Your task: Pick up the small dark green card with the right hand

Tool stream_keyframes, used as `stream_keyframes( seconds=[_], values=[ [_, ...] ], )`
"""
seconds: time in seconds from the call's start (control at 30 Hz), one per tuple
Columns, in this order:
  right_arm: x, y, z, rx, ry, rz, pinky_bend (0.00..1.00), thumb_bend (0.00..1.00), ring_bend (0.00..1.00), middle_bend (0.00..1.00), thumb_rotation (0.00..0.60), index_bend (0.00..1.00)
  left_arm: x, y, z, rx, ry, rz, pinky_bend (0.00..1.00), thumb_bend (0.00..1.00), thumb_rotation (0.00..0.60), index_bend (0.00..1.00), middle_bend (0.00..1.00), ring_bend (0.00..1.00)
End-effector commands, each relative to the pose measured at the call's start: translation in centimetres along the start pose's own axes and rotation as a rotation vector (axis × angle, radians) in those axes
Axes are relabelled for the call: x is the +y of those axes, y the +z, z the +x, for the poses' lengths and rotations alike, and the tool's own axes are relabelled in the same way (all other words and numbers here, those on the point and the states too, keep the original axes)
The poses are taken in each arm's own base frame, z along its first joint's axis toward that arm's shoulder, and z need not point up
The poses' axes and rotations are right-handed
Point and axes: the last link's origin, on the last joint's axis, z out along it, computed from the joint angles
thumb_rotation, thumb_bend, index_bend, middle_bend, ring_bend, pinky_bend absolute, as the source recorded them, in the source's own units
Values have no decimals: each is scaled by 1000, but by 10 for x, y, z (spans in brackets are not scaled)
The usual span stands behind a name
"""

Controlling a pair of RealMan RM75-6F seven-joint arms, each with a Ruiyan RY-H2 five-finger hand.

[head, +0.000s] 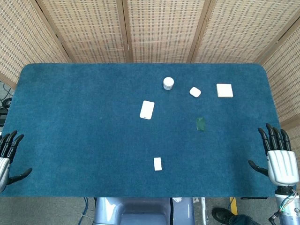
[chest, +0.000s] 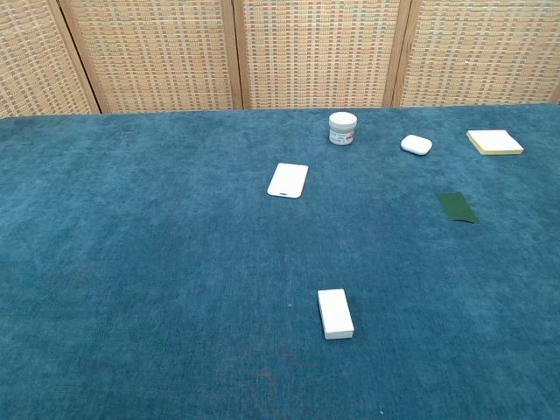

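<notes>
The small dark green card (head: pixel 200 123) lies flat on the blue table cloth, right of centre; the chest view shows this card (chest: pixel 458 206) at the right. My right hand (head: pixel 279 159) is held above the table's right edge, fingers spread, holding nothing, well to the right of and nearer than the card. At the left edge my left hand (head: pixel 6 157) is likewise open and empty. Neither hand appears in the chest view.
A white card (head: pixel 147 109) lies mid-table. A small white jar (head: pixel 168 83), a white earbud case (head: pixel 195 92) and a pale yellow pad (head: pixel 224 90) sit farther back. A small white box (head: pixel 157 163) lies near the front edge. Woven screens stand behind the table.
</notes>
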Motion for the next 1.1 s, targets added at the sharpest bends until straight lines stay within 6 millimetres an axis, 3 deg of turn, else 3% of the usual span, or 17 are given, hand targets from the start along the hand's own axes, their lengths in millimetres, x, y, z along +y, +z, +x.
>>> stream_keyframes(
  seconds=[0.03,0.23,0.53,0.63,0.77,0.97,1.1],
  values=[
    [1,2,-3,-17,-4,-3,0,0,0,0,600,55,-1,1,0,-3,-2,4,0,0,600,0,0,0],
    [-6,13,-14,-46,-13,28,0,0,0,0,600,0,-1,4,0,-7,-9,-1,0,0,600,0,0,0],
    [-24,74,-36,-95,-106,100,0,0,0,0,600,0,0,12,-4,-18,0,16,0,0,600,0,0,0],
    [-33,110,-49,-138,-163,119,0,0,0,0,600,0,0,19,-6,-23,6,31,0,0,600,0,0,0],
    [-48,141,-66,-197,-201,143,0,0,0,0,600,0,2,21,-9,-30,15,31,0,0,600,0,0,0],
    [-77,166,-88,-232,-251,200,0,5,0,0,600,0,4,25,-12,-37,28,35,0,0,600,0,0,0],
    [-91,178,-103,-268,-273,214,0,98,0,0,600,7,6,30,-14,-40,29,31,0,0,600,0,0,0]
  ],
)
